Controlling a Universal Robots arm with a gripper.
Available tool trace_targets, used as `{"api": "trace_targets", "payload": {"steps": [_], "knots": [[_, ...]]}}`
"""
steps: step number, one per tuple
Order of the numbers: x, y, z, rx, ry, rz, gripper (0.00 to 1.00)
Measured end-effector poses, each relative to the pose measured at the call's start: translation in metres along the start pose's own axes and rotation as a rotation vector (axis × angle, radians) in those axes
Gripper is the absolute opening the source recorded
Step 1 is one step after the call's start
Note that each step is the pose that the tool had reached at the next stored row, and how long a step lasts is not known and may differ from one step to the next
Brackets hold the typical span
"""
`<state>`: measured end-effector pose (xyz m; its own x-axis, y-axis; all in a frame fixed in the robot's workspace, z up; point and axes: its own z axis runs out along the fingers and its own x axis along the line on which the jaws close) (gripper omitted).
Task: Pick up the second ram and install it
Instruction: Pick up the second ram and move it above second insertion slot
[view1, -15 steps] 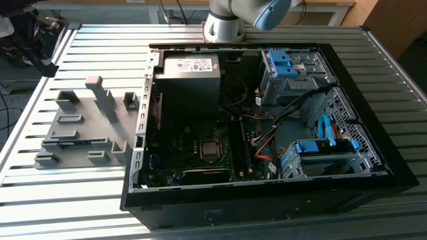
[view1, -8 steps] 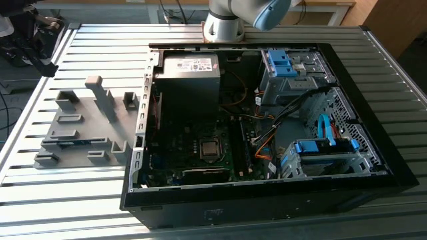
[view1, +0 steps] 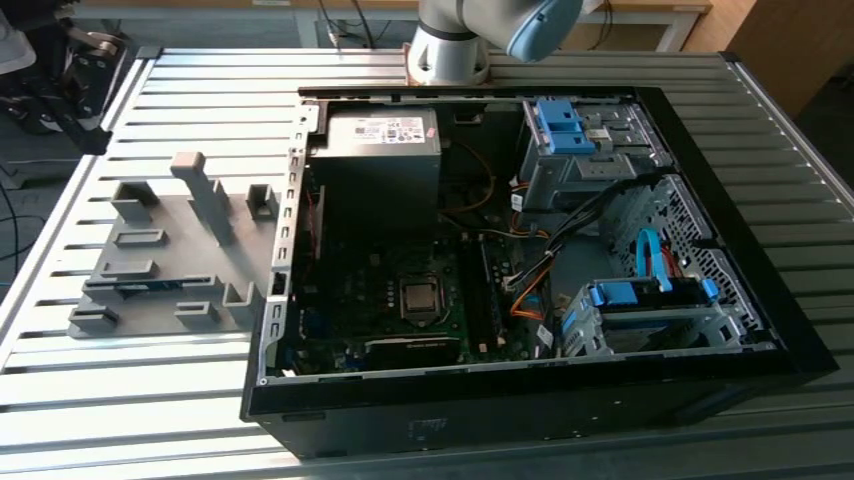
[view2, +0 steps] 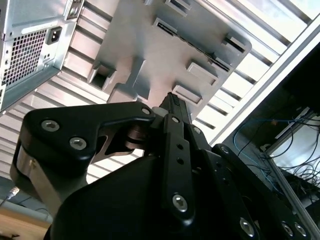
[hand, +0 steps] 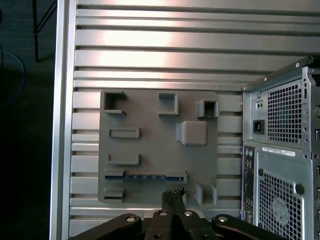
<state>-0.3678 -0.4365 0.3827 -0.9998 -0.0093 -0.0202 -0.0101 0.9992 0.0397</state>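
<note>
One long, thin, blue ram stick with dark chips sits on its edge in a slot of the grey plastic holder block, far over on the exterior view's left. The block has lots of little pockets and posts. I think they keep each part standing up, so it is easy to grab from above.

The first wrist view looks down on the same stick. It lies across the block in the slot close to the black two-finger claw. The claw hangs over the edge of the block, near the stick but not touching it. Its fingers are pressed together, narrow, with nothing between them. In the second wrist view the claw points at the block in the same way. So the stick is not picked up yet, and the job looks to be at its start.

Everything rests on a silver metal surface made of long slats. In the middle of the exterior view, a big black computer case lies on its side with the cover off. That leaves the inside facing up, likely so the arm can reach in from above. A silver power box and a green main board sit inside it. Blue plastic drive holders are on the exterior view's right. The silver and blue robot arm stands behind the case.
</note>
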Motion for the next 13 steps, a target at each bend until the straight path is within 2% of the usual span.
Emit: {"api": "trace_targets", "payload": {"steps": [13], "knots": [[0.0102, 0.0001, 0.0003, -0.0018, 0.0035, -0.088, 0.11]]}}
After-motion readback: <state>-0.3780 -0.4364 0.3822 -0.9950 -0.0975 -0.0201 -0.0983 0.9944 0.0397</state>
